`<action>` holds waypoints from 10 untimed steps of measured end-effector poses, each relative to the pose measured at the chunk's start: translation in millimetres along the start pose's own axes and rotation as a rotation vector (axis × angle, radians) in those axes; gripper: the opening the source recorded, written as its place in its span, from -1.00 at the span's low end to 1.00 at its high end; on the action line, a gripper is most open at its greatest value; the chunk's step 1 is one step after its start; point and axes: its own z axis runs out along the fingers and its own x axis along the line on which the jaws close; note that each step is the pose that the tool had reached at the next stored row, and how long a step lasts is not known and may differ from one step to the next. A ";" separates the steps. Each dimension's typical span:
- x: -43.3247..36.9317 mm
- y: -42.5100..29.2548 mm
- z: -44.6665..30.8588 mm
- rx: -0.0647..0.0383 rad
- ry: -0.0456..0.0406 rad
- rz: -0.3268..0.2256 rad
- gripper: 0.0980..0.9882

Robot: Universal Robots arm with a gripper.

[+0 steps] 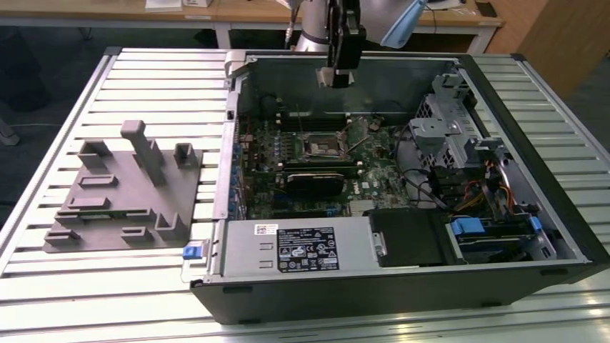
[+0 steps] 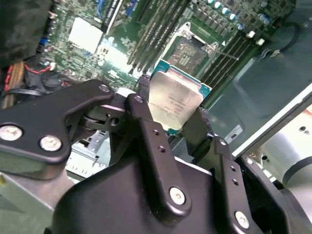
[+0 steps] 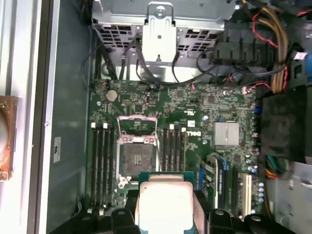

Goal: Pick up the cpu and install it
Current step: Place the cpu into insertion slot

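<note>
Robotics lab or test workshop. A slatted aluminium tabletop [image 1: 143, 71] carries an open desktop computer case [image 1: 401, 286] lying on its side, motherboard [image 1: 315, 153] exposed right below the tool [image 1: 338, 77]. A grey moulded fixture [image 1: 124, 193] sits on the same tabletop beside the case, well apart from the tool. The robot arm [image 1: 310, 39] rises above the tool, with wooden desks [image 1: 238, 13] behind it.
</note>
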 end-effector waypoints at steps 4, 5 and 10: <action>3.8 -0.3 7.0 0.000 -0.0001 0.000 -0.03; 4.5 -0.4 9.0 0.000 0.0000 0.000 -0.03; 5.5 -0.8 17.9 0.000 0.0027 0.000 -0.03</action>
